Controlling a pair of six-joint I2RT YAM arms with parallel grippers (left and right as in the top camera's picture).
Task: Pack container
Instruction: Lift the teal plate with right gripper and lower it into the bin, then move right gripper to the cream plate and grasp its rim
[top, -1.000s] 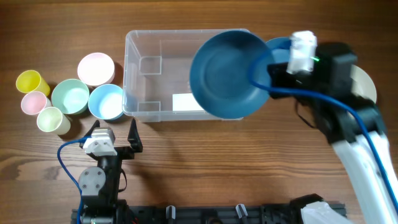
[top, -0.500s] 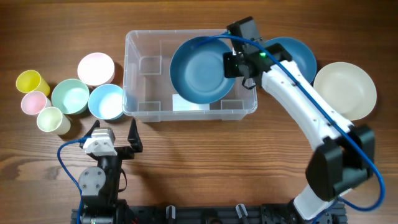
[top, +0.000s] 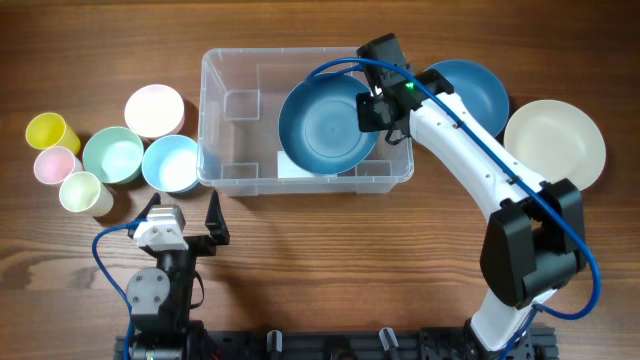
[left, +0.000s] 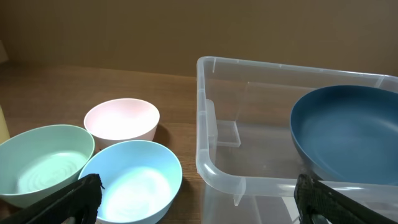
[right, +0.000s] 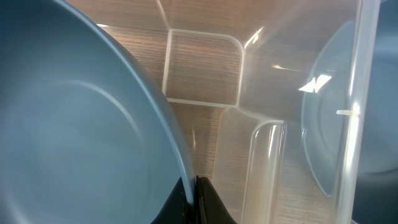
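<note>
- Overhead: right claw (top: 370, 108) is pinched on the right edge of the dark blue plate (top: 328, 125). It holds the plate inside the container (top: 240, 130), over the bin's right half (plate hides most of the white label (top: 287, 170)).
- Right wrist cam agrees: both fingers are pressed onto the plate's rim, a thin edge bite, w/ the bin's clear corner wall just beside them.
- Risk 1: in the left wrist view the plate looks tilted and not yet flat on the floor. Letting go now could mean a drop, a clatter, or the plate ending up propped vs. a wall, which eats room for the rest.
- Risk 2: it's an edge-only grip on a smooth rim. Any knock against the near wall could twist the plate out of the pinch.
- Risk 3: the wrist sits right at the bin's right wall. Pulling out sideways instead of up could snag the rim and drag the light bin toward the 2nd blue plate, which is just beside its right wall.
- Left claw (top: 185, 215) is spread wide, holding nothing, at the front, left of centre. The container's near-left corner is just ahead of it, apart, not touching.
- Rel. to the right claw: the container surrounds it, fingers reaching down inside the right wall. The 2nd blue plate (top: 470, 90) and cream plate (top: 555, 145) lie outside, to the right.
</note>
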